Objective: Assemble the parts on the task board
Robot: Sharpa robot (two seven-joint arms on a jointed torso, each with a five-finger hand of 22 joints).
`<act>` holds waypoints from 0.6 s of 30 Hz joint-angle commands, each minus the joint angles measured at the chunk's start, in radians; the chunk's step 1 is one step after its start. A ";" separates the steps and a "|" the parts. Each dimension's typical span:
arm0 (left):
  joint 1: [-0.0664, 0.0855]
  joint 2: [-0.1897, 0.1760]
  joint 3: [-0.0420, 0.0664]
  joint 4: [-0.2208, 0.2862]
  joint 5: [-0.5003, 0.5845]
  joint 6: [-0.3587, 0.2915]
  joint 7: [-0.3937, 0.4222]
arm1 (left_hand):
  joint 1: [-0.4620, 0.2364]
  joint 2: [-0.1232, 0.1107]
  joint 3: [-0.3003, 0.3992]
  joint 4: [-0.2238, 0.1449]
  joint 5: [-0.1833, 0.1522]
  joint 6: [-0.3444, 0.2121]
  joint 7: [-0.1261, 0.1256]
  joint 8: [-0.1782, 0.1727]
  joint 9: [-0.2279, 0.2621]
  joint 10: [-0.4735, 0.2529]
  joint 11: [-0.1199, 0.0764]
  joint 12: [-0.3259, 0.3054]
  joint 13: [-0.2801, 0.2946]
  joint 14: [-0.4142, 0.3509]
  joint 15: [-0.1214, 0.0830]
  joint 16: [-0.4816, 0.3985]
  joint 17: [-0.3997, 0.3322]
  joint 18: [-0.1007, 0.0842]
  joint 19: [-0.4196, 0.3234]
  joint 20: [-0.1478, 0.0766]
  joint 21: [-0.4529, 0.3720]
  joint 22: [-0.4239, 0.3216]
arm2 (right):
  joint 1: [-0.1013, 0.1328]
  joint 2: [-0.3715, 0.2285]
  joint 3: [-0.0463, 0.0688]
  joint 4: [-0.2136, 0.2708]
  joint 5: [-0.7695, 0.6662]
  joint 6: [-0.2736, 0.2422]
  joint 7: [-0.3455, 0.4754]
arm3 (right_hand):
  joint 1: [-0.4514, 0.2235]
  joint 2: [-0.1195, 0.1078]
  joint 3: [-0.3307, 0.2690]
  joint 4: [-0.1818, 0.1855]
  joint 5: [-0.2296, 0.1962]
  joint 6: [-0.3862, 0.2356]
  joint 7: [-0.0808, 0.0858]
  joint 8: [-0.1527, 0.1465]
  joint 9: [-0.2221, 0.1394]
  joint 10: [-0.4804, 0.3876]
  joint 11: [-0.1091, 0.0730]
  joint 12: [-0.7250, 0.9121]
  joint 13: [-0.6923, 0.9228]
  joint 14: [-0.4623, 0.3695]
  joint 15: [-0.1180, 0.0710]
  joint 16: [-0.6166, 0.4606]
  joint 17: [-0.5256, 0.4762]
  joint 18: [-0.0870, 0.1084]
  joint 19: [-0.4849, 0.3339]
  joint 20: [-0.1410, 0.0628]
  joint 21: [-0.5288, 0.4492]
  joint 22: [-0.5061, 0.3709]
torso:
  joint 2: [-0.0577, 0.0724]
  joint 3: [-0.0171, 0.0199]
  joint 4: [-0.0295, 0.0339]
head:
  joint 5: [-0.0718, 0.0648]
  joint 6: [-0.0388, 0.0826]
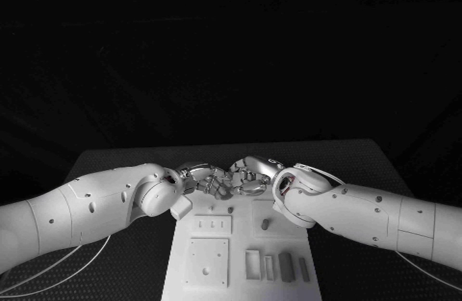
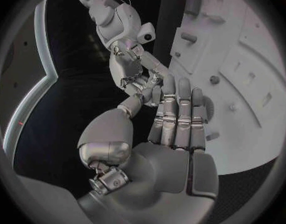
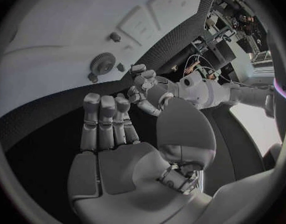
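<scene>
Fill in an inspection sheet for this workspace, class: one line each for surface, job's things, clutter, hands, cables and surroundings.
Surface: black table.
Job's things: white task board in the middle; grey parts stand in its near slots; a gear lies on it.
Clutter: nothing seen.
Hands: left hand and right hand meet fingertip to fingertip over the board's far end; whether they pinch anything cannot be told.
Cables: thin white cables hang under the left arm.
Surroundings: dark backdrop.

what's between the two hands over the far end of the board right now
Nothing clear: in the head view the left hand and right hand meet fingertip to fingertip above the task board, with no visible part between.
</scene>
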 commanded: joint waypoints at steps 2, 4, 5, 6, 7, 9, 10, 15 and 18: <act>0.001 0.001 0.001 0.006 -0.098 -0.019 0.027 | -0.004 0.005 0.003 0.004 -0.021 0.071 -0.039 0.000 0.002 0.012 -0.002 0.006 -0.001 0.015 -0.003 0.011 0.000 -0.014 0.013 -0.014 0.004 0.003 | 0.000 -0.019 0.000 0.010 0.085 -0.057 0.082 | -0.002 -0.015 -0.030 0.003 0.010 0.018 0.081 -0.028 -0.020 -0.118 0.068 -0.009 -0.011 -0.022 0.019 -0.019 -0.013 0.029 -0.030 0.017 -0.022 -0.006 | 0.000 0.0005 0.0006 | 0.003 0.001; 0.001 0.001 0.001 0.007 -0.139 -0.028 0.025 | -0.005 0.007 0.003 0.007 -0.027 0.073 -0.039 0.001 0.002 0.016 -0.003 0.009 -0.001 0.019 -0.006 0.015 0.000 -0.014 0.019 -0.016 0.007 0.004 | 0.000 -0.035 0.000 0.012 0.113 -0.075 0.106 | -0.005 -0.018 -0.047 0.006 0.024 0.006 0.088 -0.037 -0.028 -0.135 0.075 -0.013 -0.018 -0.037 0.026 -0.030 -0.021 0.028 -0.047 0.028 -0.035 -0.009 | 0.000 0.0006 0.0006 | 0.005 0.002; 0.001 0.001 0.001 0.008 -0.156 -0.033 0.021 | -0.006 0.008 0.002 0.009 -0.034 0.076 -0.041 0.002 0.003 0.021 -0.005 0.012 0.000 0.025 -0.009 0.020 0.001 -0.013 0.025 -0.019 0.011 0.006 | 0.000 -0.043 0.000 0.013 0.127 -0.086 0.116 | -0.005 -0.019 -0.054 0.008 0.034 0.004 0.090 -0.040 -0.031 -0.139 0.076 -0.013 -0.021 -0.041 0.028 -0.032 -0.024 0.028 -0.051 0.032 -0.038 -0.009 | 0.000 0.0006 0.0009 | 0.006 0.002; 0.001 -0.001 0.001 0.009 -0.179 -0.037 0.018 | -0.008 0.009 0.001 0.012 -0.048 0.080 -0.042 0.004 0.004 0.028 -0.009 0.017 0.001 0.032 -0.014 0.026 0.002 -0.012 0.034 -0.024 0.016 0.009 | 0.000 -0.057 0.001 0.015 0.140 -0.095 0.129 | -0.005 -0.020 -0.064 0.011 0.062 0.002 0.092 -0.042 -0.035 -0.145 0.078 -0.012 -0.026 -0.046 0.030 -0.034 -0.028 0.029 -0.057 0.039 -0.042 -0.009 | 0.000 0.0008 0.0008 | 0.007 0.002; 0.001 -0.002 0.001 0.009 -0.190 -0.040 0.015 | -0.008 0.010 0.001 0.013 -0.056 0.082 -0.043 0.004 0.005 0.031 -0.011 0.019 0.002 0.034 -0.015 0.029 0.003 -0.012 0.037 -0.026 0.018 0.010 | 0.000 -0.065 0.001 0.017 0.148 -0.099 0.134 | -0.004 -0.019 -0.069 0.012 0.075 0.002 0.093 -0.042 -0.036 -0.147 0.079 -0.010 -0.028 -0.047 0.031 -0.033 -0.029 0.029 -0.058 0.041 -0.043 -0.009 | -0.001 0.0007 0.0005 | 0.007 0.001; 0.001 -0.006 0.001 0.010 -0.224 -0.047 0.010 | -0.008 0.013 0.000 0.015 -0.072 0.084 -0.044 0.005 0.006 0.038 -0.015 0.025 0.003 0.041 -0.020 0.037 0.004 -0.011 0.046 -0.030 0.023 0.013 | 0.001 -0.087 0.002 0.021 0.167 -0.107 0.144 | 0.002 -0.017 -0.076 0.012 0.100 0.003 0.093 -0.042 -0.039 -0.149 0.079 -0.007 -0.033 -0.048 0.031 -0.032 -0.032 0.029 -0.059 0.044 -0.044 -0.009 | -0.001 0.0009 -0.0003 | 0.007 0.001; 0.001 -0.008 0.001 0.011 -0.246 -0.051 0.009 | -0.007 0.015 0.000 0.014 -0.079 0.085 -0.045 0.005 0.006 0.043 -0.017 0.029 0.005 0.046 -0.023 0.042 0.005 -0.010 0.051 -0.033 0.026 0.015 | 0.002 -0.097 0.004 0.021 0.176 -0.107 0.150 | 0.004 -0.015 -0.078 0.012 0.106 0.004 0.093 -0.042 -0.040 -0.149 0.079 -0.006 -0.034 -0.048 0.031 -0.032 -0.033 0.029 -0.059 0.045 -0.045 -0.008 | -0.001 0.0012 -0.0006 | 0.009 0.000; 0.001 -0.018 0.001 0.016 -0.299 -0.061 -0.001 | -0.003 0.018 -0.005 0.012 -0.090 0.088 -0.049 0.006 0.007 0.090 -0.040 0.079 0.028 0.090 -0.050 0.091 0.025 0.000 0.096 -0.053 0.059 0.030 | 0.014 -0.130 0.014 0.011 0.206 -0.108 0.166 | 0.016 -0.012 -0.077 0.013 0.135 0.006 0.093 -0.042 -0.044 -0.151 0.079 -0.003 -0.040 -0.049 0.031 -0.031 -0.036 0.029 -0.060 0.047 -0.046 -0.008 | -0.001 0.0018 -0.0007 | 0.011 0.000; 0.001 -0.023 0.001 0.022 -0.335 -0.060 -0.010 | -0.006 0.019 -0.009 0.013 -0.091 0.100 -0.057 0.010 0.011 0.100 -0.051 0.126 0.052 0.105 -0.067 0.132 0.039 0.001 0.119 -0.069 0.081 0.042 | 0.021 -0.142 0.020 -0.001 0.228 -0.105 0.173 | 0.024 -0.010 -0.075 0.013 0.146 0.008 0.093 -0.042 -0.046 -0.153 0.079 -0.001 -0.044 -0.051 0.031 -0.030 -0.038 0.029 -0.061 0.049 -0.048 -0.008 | -0.001 0.0026 -0.0005 | 0.012 0.000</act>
